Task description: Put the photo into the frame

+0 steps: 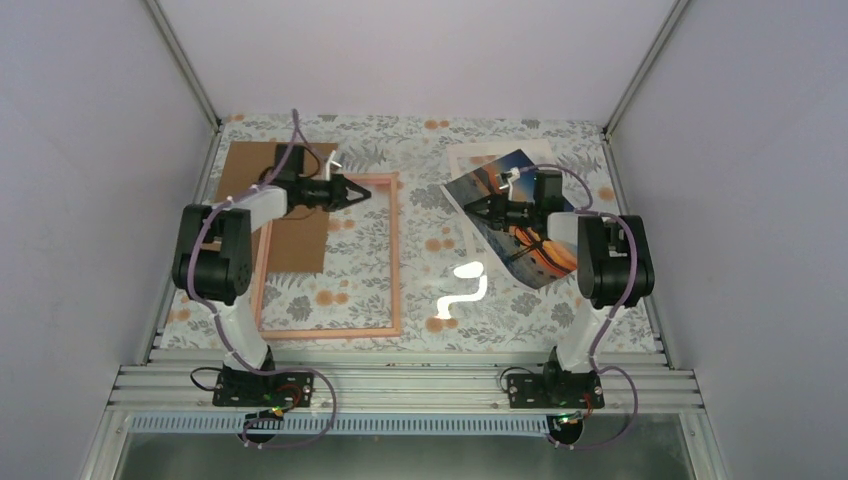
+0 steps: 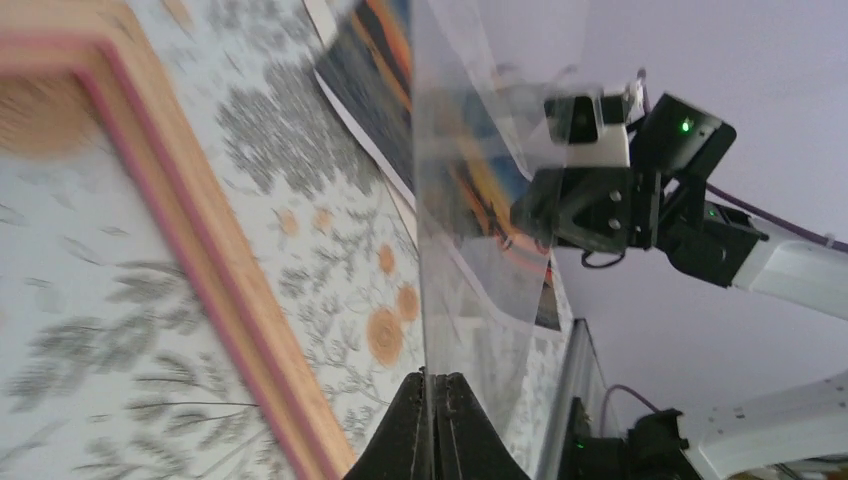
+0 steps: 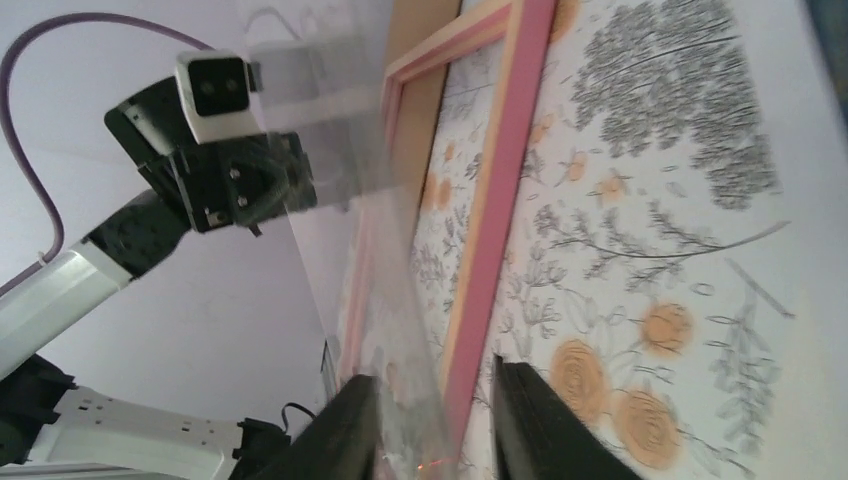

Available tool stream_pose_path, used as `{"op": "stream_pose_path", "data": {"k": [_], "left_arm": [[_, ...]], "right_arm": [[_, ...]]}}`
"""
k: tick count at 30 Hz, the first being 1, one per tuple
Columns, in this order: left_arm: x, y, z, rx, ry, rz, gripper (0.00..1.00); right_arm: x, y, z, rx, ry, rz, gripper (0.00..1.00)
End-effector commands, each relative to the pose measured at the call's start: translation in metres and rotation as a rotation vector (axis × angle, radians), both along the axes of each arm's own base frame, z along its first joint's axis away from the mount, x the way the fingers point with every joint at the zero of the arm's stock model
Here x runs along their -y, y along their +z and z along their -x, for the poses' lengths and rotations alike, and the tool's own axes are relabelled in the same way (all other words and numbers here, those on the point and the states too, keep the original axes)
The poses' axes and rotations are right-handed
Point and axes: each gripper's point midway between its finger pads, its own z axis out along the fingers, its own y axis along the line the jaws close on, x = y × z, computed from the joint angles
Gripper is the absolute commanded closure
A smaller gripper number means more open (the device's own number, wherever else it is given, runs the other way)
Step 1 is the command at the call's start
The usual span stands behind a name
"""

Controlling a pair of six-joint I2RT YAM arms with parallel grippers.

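we see a floral surface (image 1: 420, 150) with the pink frame (image 1: 397, 260) lying flat on its left half, its far left corner overlapping a brown cardboard sheet (image 1: 250, 165). the photo (image 1: 548, 255) lies far right on a white mat board (image 1: 470, 158), outside the frame and apart from it, under the right arm. a clear sheet (image 2: 470, 250) stands between the arms: the left fingers (image 2: 405, 430) pinch its edge, while the right fingers (image 3: 345, 430) are spread either side of it.
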Motion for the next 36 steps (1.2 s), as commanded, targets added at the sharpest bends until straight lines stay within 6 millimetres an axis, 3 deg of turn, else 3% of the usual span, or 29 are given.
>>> {"op": "stream_pose_path", "data": {"k": [1,4,6,12,18,24,27,31,36], "left_arm": [[-0.045,0.023,-0.003,0.067,0.037,-0.072,0.98],[-0.076,0.012,0.002,0.028,0.072,-0.130,0.98],[-0.100,0.005,0.002,0.028,0.108,-0.198,0.98],[-0.152,-0.012,0.005,0.019,0.162,-0.371,0.98],[-0.180,-0.037,0.010,0.012,0.144,-0.528,0.98],[-0.211,-0.045,-0.004,0.071,0.114,-0.710,0.98],[-0.220,-0.046,-0.008,0.100,0.119,-0.757,0.98],[-0.212,-0.050,-0.008,0.095,0.112,-0.703,0.98],[-0.190,-0.059,-0.001,0.045,0.112,-0.551,0.98]], "right_arm": [[-0.020,0.023,-0.001,0.075,0.064,-0.012,0.65],[-0.034,0.016,-0.005,0.064,0.097,0.000,0.30],[-0.044,0.008,-0.007,0.066,0.117,0.029,0.26],[-0.068,-0.003,-0.010,0.169,0.167,0.155,0.28],[-0.107,-0.016,-0.016,0.217,0.220,0.259,0.31],[-0.136,-0.019,-0.028,0.295,0.228,0.353,0.33],[-0.154,-0.014,-0.028,0.330,0.247,0.361,0.34],[-0.169,-0.021,-0.034,0.341,0.247,0.405,0.33],[-0.161,-0.046,-0.039,0.245,0.222,0.434,0.31]]}}
